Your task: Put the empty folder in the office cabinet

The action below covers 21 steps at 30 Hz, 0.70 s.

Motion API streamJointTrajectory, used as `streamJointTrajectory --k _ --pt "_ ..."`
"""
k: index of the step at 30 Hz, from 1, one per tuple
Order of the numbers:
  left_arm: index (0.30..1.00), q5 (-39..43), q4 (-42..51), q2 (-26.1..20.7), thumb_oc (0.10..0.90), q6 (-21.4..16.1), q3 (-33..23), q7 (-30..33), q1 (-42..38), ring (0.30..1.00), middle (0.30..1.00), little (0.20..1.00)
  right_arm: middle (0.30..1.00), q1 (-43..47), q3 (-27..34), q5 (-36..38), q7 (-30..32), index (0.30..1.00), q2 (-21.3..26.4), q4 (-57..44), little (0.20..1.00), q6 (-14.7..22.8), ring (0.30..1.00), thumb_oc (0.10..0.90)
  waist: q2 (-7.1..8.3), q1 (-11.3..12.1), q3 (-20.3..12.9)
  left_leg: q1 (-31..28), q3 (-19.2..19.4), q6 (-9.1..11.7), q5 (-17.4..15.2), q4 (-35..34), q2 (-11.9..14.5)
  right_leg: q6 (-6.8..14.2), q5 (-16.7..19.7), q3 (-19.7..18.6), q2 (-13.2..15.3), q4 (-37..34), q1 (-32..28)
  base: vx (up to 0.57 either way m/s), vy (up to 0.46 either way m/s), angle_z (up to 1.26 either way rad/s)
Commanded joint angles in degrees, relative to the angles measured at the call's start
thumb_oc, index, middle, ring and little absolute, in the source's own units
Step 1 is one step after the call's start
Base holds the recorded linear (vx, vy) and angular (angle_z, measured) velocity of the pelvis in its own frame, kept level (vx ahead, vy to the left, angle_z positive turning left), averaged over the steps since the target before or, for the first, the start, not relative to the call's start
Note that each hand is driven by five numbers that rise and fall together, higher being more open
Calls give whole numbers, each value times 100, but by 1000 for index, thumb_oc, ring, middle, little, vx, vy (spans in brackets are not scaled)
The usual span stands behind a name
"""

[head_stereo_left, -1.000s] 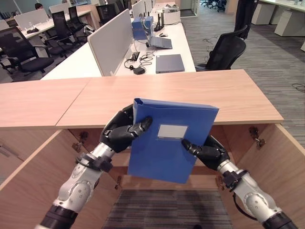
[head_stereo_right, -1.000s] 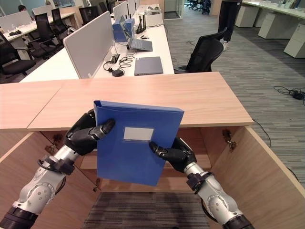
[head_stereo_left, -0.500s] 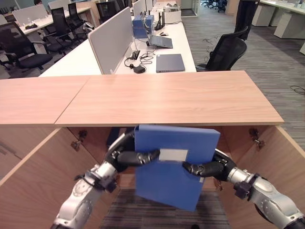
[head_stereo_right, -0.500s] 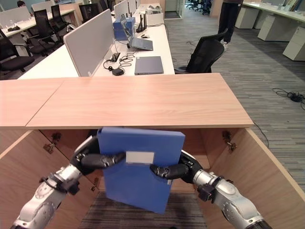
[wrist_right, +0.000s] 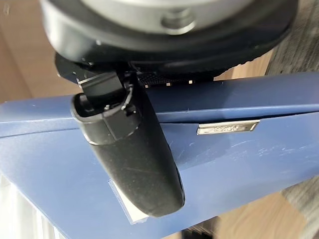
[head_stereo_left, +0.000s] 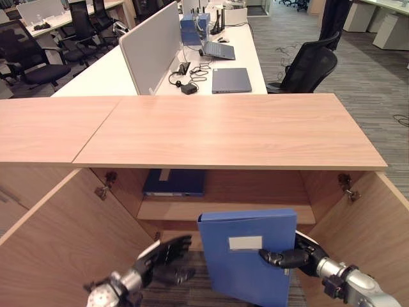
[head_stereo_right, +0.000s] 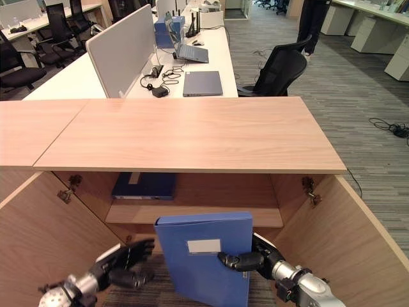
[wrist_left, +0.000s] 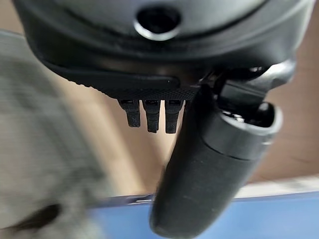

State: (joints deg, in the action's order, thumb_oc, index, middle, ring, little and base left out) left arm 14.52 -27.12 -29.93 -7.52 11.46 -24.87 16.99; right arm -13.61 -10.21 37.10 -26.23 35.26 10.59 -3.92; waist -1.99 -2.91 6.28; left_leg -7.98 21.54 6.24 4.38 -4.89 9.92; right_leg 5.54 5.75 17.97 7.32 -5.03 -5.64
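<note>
The blue folder (head_stereo_left: 248, 261) stood upright in front of the open office cabinet (head_stereo_left: 223, 131), below the level of the inner shelf (head_stereo_left: 255, 213), with its white label facing the camera. The right hand (head_stereo_left: 295, 256) gripped it at its right edge — thumb lying across the front cover near the label, fingers hidden behind — and the right wrist view showed that thumb pressed flat on the blue cover (wrist_right: 239, 164). The left hand (head_stereo_left: 160, 257) hung just beside the folder's left edge, apart from it, its fingers spread and relaxed and holding nothing; in the left wrist view its straight fingers (wrist_left: 152, 113) pointed toward the wooden interior, with a strip of blue below. Outward from the hands, both cabinet doors (head_stereo_left: 61, 236) stood swung wide. On the shelf inside, toward the left, a second blue folder (head_stereo_left: 174, 182) lay flat. The cabinet's wooden top stretched across above the opening. Beyond it ran a long white desk (head_stereo_left: 108, 77) with a grey divider panel (head_stereo_left: 150, 48), a closed laptop (head_stereo_left: 231, 80), an open laptop (head_stereo_left: 218, 50) and cables — and a black office chair (head_stereo_left: 308, 67) stood to the right.
</note>
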Motion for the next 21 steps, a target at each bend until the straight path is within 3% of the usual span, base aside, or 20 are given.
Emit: streamJointTrajectory --k 1,3,5,6,9,10,13,21 --pt "900 -270 201 -66 800 -438 -126 243 -516 900 900 900 300 471 122 425 -98 300 -265 -432 300 434 300 400 129 24 14 -118 -233 359 -81 -11 61 502 -711 -284 194 97 -362 9 -9 6" --pt "900 -476 -575 321 800 -405 -124 544 -602 900 900 900 300 436 213 990 160 300 -834 -26 300 450 300 400 110 21 21 -102 -249 352 -75 -11 52 483 -731 -279 182 99 -357 8 -8 12" --pt "900 -511 -938 463 800 -410 -110 716 -691 900 900 900 300 505 191 1340 311 300 -1072 210 300 503 300 400 107 20 29 -100 -242 353 -76 -11 50 476 -732 -282 183 99 -350 12 0 11" --pt "900 -611 -1375 704 800 -427 -174 1105 -782 900 900 900 300 487 204 1635 525 300 -1436 396 300 623 300 400 106 29 37 -95 -251 355 -76 -11 49 461 -737 -272 173 103 -333 23 -5 5" --pt "900 -704 -1898 930 800 -469 -254 1567 -932 900 900 900 300 456 241 2008 703 300 -1732 505 300 739 300 400 109 22 43 -88 -273 358 -77 -11 44 446 -752 -255 166 105 -337 20 -12 5" --pt "900 -561 -2283 1178 800 -424 -307 1838 -988 900 900 900 300 530 355 2444 964 300 -2064 729 300 915 300 400 100 27 43 -82 -292 361 -78 -11 44 431 -772 -235 152 105 -338 23 -17 5" --pt "900 -705 -2705 1351 800 -445 -80 2223 -1109 900 900 900 300 1038 690 3327 1553 300 -2638 1257 300 1433 300 400 52 45 85 -70 -342 367 -87 -11 42 410 -806 -205 133 118 -348 23 -14 9" --pt "900 -771 -2659 1313 800 -439 313 2270 -1116 900 900 900 300 2305 1479 4022 2261 300 -2772 2155 300 2197 300 400 -101 232 202 8 -426 368 -65 -11 43 394 -858 -118 141 175 -305 7 -1 7"
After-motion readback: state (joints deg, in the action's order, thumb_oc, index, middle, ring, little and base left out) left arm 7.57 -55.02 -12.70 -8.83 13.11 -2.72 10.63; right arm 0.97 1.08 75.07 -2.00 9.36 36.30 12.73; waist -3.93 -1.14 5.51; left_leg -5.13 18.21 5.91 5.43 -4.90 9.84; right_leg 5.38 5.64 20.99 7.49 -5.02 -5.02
